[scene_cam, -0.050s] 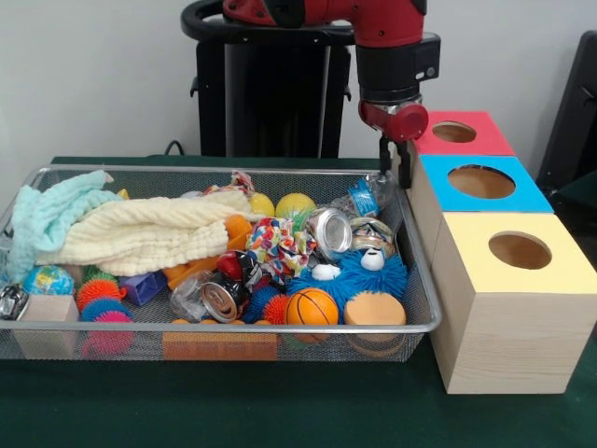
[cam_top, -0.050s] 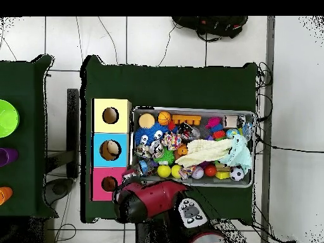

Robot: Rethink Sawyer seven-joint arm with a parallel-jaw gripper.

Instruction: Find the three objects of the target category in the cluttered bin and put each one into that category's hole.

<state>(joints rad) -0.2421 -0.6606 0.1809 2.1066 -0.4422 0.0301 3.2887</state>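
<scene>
My gripper [scene_cam, -0.050s: 395, 175] hangs open over the far right corner of the wire bin [scene_cam, -0.050s: 280, 328], close beside the red box [scene_cam, -0.050s: 485, 142]. Nothing shows between its fingers. A crushed plastic bottle with a blue label [scene_cam, -0.050s: 362, 196] lies just below and left of it. Silver cans lie in the clutter: one [scene_cam, -0.050s: 329, 231] at mid right, one [scene_cam, -0.050s: 373, 235] beside it, and one [scene_cam, -0.050s: 222, 301] near the front. In the overhead view the arm covers the gripper [cam_top, -0.050s: 131, 172] at the bin's corner by the pink box [cam_top, -0.050s: 98, 190].
Blue box [scene_cam, -0.050s: 524, 193] and yellow box [scene_cam, -0.050s: 560, 271] line up with the red one, each with a round hole. The bin also holds a cream cloth [scene_cam, -0.050s: 149, 233], a mint cloth [scene_cam, -0.050s: 47, 215], a basketball [scene_cam, -0.050s: 312, 306], a blue fuzzy toy [scene_cam, -0.050s: 359, 275], spiky balls and blocks.
</scene>
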